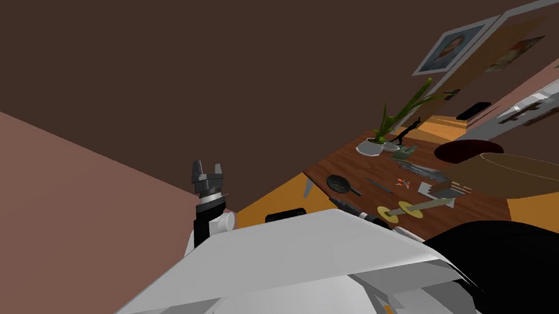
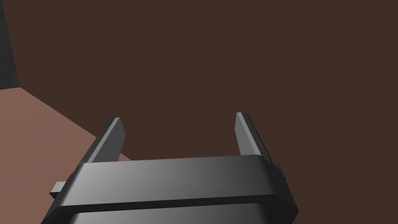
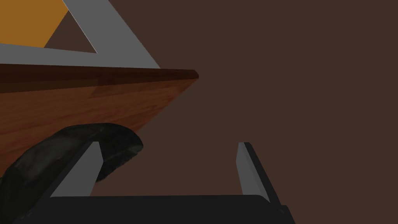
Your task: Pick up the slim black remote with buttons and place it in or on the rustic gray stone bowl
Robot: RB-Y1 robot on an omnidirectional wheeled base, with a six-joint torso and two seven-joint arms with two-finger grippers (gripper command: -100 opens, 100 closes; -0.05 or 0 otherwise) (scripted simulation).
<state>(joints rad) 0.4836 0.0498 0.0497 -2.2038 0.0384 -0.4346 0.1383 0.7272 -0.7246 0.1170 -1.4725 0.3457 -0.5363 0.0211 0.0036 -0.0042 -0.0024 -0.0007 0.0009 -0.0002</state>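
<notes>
1. Closest to us, the right gripper (image 3: 168,144) hangs with its jaws apart and empty. A rough, dark grey rounded lump (image 3: 116,146) sits just beside one of them, against the reddish-brown wooden desk (image 1: 336,167). It may be the stone bowl, though we cannot tell.
2. Our left gripper (image 1: 206,169) is raised off to the side, well apart from the desk, its jaws likewise spread on nothing.
3. We judge the remote is not yet picked out. The dark shape at the desk's near edge is our own right gripper and arm, and a flat black rectangle (image 1: 474,110) lies on the orange surface (image 1: 443,128) beyond the desk. The rectangle could be it, as any buttons are too small to read.
4. To approach well, we should square ourselves to the desk first and settle whether that is the remote. Then we come down from above with the jaws across its narrow width, keeping clear of the small black frying pan (image 1: 339,183) nearby.
</notes>
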